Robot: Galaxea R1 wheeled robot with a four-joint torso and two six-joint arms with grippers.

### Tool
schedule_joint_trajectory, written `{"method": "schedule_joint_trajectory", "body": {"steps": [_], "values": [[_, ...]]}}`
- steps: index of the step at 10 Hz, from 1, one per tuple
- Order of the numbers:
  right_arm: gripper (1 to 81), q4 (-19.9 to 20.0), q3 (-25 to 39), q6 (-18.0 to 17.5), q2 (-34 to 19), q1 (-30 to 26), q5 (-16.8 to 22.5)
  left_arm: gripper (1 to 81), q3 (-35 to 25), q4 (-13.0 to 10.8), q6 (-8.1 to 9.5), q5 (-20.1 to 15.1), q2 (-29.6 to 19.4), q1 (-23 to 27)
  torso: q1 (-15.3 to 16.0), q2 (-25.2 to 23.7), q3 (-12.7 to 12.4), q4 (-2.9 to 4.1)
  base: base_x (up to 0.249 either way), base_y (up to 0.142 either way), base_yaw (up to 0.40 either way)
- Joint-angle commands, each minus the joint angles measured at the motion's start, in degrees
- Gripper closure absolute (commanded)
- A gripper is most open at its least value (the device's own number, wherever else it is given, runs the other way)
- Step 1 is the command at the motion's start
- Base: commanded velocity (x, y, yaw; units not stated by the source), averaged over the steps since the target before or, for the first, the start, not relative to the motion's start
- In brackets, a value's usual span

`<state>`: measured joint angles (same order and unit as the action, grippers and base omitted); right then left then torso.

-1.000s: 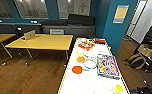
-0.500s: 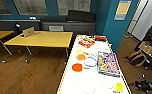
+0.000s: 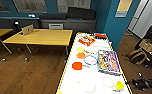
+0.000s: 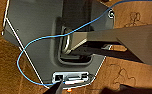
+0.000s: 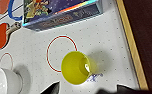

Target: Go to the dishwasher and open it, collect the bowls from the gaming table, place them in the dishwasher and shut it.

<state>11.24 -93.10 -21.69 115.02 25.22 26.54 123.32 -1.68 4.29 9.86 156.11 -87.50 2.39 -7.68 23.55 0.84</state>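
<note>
Bowls — a small yellow plastic one [image 5: 78,67] near my bench's pale wooden edge [image 5: 130,42], a white ceramic one [image 5: 4,81] beside it — could get knocked floorward by a clumsy reach; my pincer's opening I cannot tell.

On the white table [image 3: 102,45]: one yellow cup [image 5: 77,67], one white bowl [image 5: 4,81], one large game box [image 3: 108,61], one smaller red box [image 3: 86,40], three paddles, the red one [image 3: 77,65] nearest.
</note>
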Motion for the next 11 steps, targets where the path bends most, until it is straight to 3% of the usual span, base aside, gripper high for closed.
{"method": "schedule_joint_trajectory", "body": {"steps": [1,7,11], "values": [[1.0,2.6,-4.2,-0.2,-0.1,-8.7,4.2,1.0,-0.8,-0.6,-0.42,-3.8,-0.8,0.3,0.0,0.0,0.0,0.0,0.0,0.0,0.0],[1.0,2.1,-9.2,0.2,1.3,-7.8,2.6,1.0,-0.4,-0.6,-0.42,-3.9,-0.6,0.3,0.0,0.0,0.0,0.0,0.0,0.0,0.0],[1.0,2.1,-12.1,0.2,5.2,-5.5,1.7,1.0,2.2,-0.6,-0.42,-3.9,0.8,0.2,0.0,0.0,0.0,0.0,0.0,0.0,0.0]]}}
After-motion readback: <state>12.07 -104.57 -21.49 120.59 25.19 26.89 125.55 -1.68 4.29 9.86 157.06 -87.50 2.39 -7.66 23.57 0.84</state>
